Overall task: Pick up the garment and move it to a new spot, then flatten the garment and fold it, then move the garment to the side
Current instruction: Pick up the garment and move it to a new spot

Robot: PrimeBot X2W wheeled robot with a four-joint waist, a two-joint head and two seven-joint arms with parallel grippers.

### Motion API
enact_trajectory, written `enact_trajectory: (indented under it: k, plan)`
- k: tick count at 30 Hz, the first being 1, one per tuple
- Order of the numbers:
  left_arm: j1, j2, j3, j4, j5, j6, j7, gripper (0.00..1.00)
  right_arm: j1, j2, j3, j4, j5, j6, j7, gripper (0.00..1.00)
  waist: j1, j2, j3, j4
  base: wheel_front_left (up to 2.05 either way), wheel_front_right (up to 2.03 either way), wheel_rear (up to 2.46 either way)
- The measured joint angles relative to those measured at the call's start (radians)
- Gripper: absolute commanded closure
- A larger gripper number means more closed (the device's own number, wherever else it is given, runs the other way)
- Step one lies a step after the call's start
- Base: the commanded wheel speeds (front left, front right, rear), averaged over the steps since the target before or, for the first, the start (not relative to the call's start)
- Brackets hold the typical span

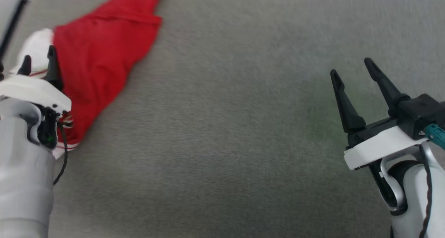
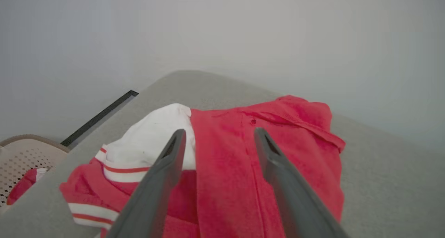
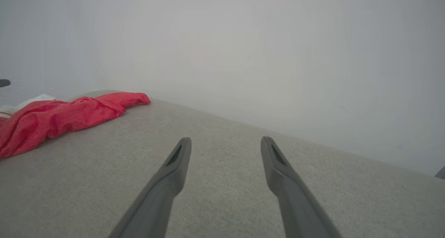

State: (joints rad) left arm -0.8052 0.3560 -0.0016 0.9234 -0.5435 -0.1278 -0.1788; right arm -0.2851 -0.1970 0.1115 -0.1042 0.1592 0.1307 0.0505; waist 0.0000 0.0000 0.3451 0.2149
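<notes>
The garment (image 1: 100, 57), bright red with a white sleeve and red-and-white striped trim, lies bunched at the far left of the grey cloth-covered table (image 1: 229, 126). My left gripper (image 1: 39, 58) hovers open over its left part, where the white sleeve meets the red body; in the left wrist view the fingers (image 2: 174, 154) straddle that seam on the garment (image 2: 236, 161) with nothing between them. My right gripper (image 1: 351, 69) stands open above bare table at the right, far from the garment (image 3: 59, 118), with its fingers (image 3: 180, 161) spread.
A beige perforated basket (image 2: 21, 158) with a bit of red-and-white cloth in it sits beyond the table's left edge. A dark slot (image 2: 100, 117) runs along that edge. A pale wall rises behind the table.
</notes>
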Motion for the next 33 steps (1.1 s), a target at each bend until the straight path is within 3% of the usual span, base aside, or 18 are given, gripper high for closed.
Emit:
enact_trajectory:
  k: [11, 14, 17, 20, 21, 22, 33]
  plan:
    - [-0.159, 0.020, -0.061, 0.272, -0.082, 0.000, 0.281, 0.00, -0.031, -0.020, 0.011, -0.048, -0.011, 0.000, 0.030, 0.00, 0.0000, 0.0000, 0.149, -0.067, 0.00, 0.00, 0.00]
    - [-0.191, 0.033, -0.067, 0.297, -0.086, -0.002, 0.368, 0.00, -0.039, -0.022, 0.020, -0.051, -0.011, 0.000, 0.040, 0.00, 0.0000, 0.0001, 0.167, -0.073, 0.00, 0.00, 0.00]
    - [-0.210, 0.041, -0.070, 0.301, -0.092, 0.024, 0.450, 0.00, -0.050, -0.026, 0.026, -0.052, -0.011, 0.000, 0.048, 0.00, 0.0000, 0.0002, 0.174, -0.078, 0.00, 0.00, 0.00]
    - [-0.212, 0.042, -0.073, 0.300, -0.093, 0.038, 0.465, 0.00, -0.052, -0.026, 0.027, -0.050, -0.011, 0.000, 0.049, 0.00, 0.0000, 0.0002, 0.173, -0.078, 0.00, 0.00, 0.00]
    - [-0.213, 0.043, -0.076, 0.301, -0.092, 0.038, 0.465, 0.64, -0.052, -0.026, 0.026, -0.049, -0.011, 0.000, 0.049, 0.00, 0.0000, 0.0001, 0.171, -0.077, 0.00, 0.00, 0.00]
    - [-0.212, 0.043, -0.078, 0.305, -0.092, 0.037, 0.450, 1.00, -0.052, -0.026, 0.024, -0.047, -0.011, 0.000, 0.049, 0.00, 0.0000, 0.0001, 0.167, -0.077, 0.00, 0.00, 0.00]
    - [-0.196, 0.105, -0.141, 0.297, -0.069, 0.003, 0.340, 1.00, -0.018, 0.006, -0.008, 0.017, 0.001, 0.000, 0.013, 0.00, 0.0000, 0.0000, 0.057, -0.062, 0.00, 0.00, 0.00]
